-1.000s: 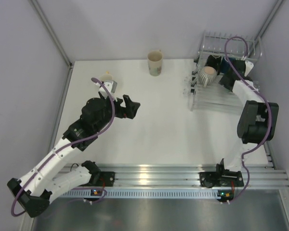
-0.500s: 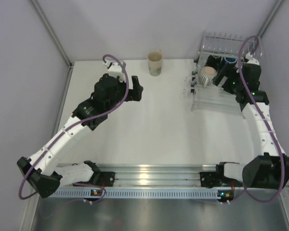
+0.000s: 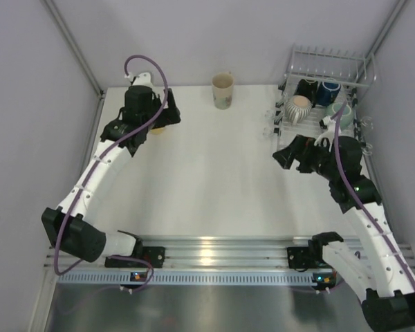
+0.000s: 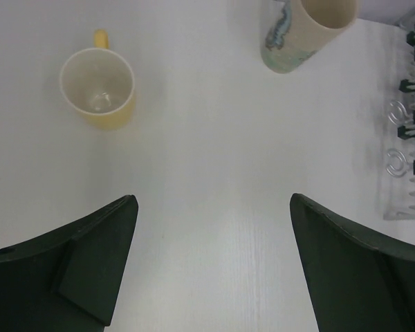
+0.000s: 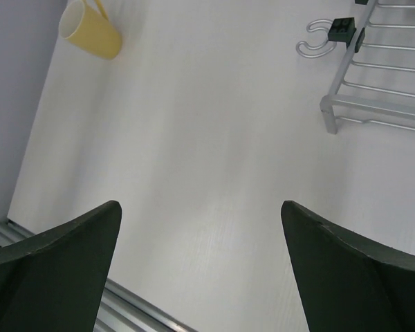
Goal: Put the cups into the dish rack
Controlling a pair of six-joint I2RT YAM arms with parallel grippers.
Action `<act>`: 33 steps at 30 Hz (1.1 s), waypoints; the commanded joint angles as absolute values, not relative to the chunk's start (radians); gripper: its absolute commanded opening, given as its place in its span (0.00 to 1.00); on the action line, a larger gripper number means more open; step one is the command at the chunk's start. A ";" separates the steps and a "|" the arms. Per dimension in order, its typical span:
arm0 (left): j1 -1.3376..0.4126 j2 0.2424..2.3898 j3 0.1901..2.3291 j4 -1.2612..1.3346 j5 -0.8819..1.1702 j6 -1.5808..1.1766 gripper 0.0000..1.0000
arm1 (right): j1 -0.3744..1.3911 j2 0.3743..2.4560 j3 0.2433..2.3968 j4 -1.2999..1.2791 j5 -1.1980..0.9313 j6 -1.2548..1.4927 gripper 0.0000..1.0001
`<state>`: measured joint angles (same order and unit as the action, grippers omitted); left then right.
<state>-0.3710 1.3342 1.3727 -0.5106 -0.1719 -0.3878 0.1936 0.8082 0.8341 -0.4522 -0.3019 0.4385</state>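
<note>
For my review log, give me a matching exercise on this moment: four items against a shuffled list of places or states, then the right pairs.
Items
1. yellow mug
2. tall cream mug
3. grey ribbed mug
4. right gripper

Places or states
a. in the dish rack
b. open, above bare table
c. upright at the table's far edge, near the middle
d. upright on the table toward its far left corner

Pairs: 1-d, 2-c, 3-a, 4-b

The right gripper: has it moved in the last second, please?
Yes: the right gripper has drawn back from the dish rack toward the near edge.
</note>
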 commanded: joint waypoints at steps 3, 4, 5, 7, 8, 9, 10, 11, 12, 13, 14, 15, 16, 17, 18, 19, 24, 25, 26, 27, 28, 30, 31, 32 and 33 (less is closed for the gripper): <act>-0.243 1.393 1.385 -0.528 -0.187 -0.488 0.97 | 0.199 0.677 0.773 -0.469 -0.364 0.448 1.00; -0.226 1.405 1.393 -0.528 -0.192 -0.501 0.97 | 0.199 0.664 0.762 -0.482 -0.365 0.439 0.99; -0.188 1.440 1.399 -0.526 -0.187 -0.512 0.96 | 0.199 0.646 0.761 -0.506 -0.362 0.433 0.99; -0.152 1.483 1.431 -0.526 -0.151 -0.508 0.95 | 0.198 0.631 0.762 -0.525 -0.354 0.422 0.99; -0.125 1.524 1.446 -0.525 -0.128 -0.464 0.95 | 0.199 0.618 0.764 -0.543 -0.353 0.417 0.99; -0.118 1.551 1.463 -0.525 -0.118 -0.433 0.94 | 0.199 0.612 0.768 -0.551 -0.347 0.414 0.99; -0.114 1.575 1.501 -0.525 -0.109 -0.401 0.91 | 0.199 0.609 0.776 -0.555 -0.344 0.408 0.99; -0.112 1.598 1.525 -0.528 -0.098 -0.365 0.90 | 0.199 0.606 0.781 -0.560 -0.342 0.405 0.99; -0.112 1.653 1.546 -0.526 -0.085 -0.291 0.88 | 0.199 0.604 0.787 -0.566 -0.341 0.402 0.99; -0.112 1.678 1.589 -0.528 -0.084 -0.261 0.86 | 0.198 0.603 0.790 -0.568 -0.339 0.400 0.99; -0.110 1.706 1.609 -0.534 -0.098 -0.244 0.85 | 0.199 0.606 0.792 -0.568 -0.339 0.399 0.99; -0.109 1.727 1.627 -0.540 -0.101 -0.224 0.84 | 0.199 0.604 0.795 -0.569 -0.339 0.399 1.00; -0.103 1.764 1.658 -0.546 -0.094 -0.218 0.82 | 0.198 0.606 0.801 -0.569 -0.337 0.399 0.99; -0.091 1.776 1.666 -0.546 -0.095 -0.215 0.79 | 0.199 0.609 0.802 -0.571 -0.339 0.397 0.99; -0.087 1.782 1.672 -0.548 -0.091 -0.200 0.78 | 0.199 0.611 0.805 -0.571 -0.341 0.397 1.00; -0.084 1.802 1.680 -0.548 -0.087 -0.189 0.78 | 0.199 0.612 0.805 -0.572 -0.341 0.396 0.99; -0.081 1.827 1.654 -0.551 -0.146 -0.178 0.75 | 0.199 0.623 0.810 -0.578 -0.341 0.381 0.99; -0.075 1.830 1.645 -0.549 -0.152 -0.182 0.75 | 0.199 0.623 0.811 -0.580 -0.339 0.377 0.99; -0.069 1.835 1.641 -0.549 -0.159 -0.211 0.74 | 0.199 0.624 0.813 -0.586 -0.337 0.377 0.99; -0.063 1.836 1.640 -0.549 -0.158 -0.230 0.73 | 0.199 0.624 0.818 -0.584 -0.334 0.374 0.99; -0.046 1.841 1.638 -0.549 -0.152 -0.250 0.73 | 0.198 0.626 0.819 -0.586 -0.334 0.374 0.99; -0.032 1.858 1.641 -0.549 -0.156 -0.322 0.73 | 0.198 0.627 0.824 -0.584 -0.334 0.374 0.99; -0.025 1.865 1.649 -0.548 -0.167 -0.345 0.72 | 0.199 0.629 0.825 -0.586 -0.336 0.374 0.99; -0.023 1.874 1.654 -0.549 -0.184 -0.394 0.72 | 0.199 0.630 0.825 -0.584 -0.336 0.376 0.99; -0.021 1.890 1.658 -0.548 -0.207 -0.419 0.72 | 0.201 0.634 0.828 -0.583 -0.340 0.377 0.99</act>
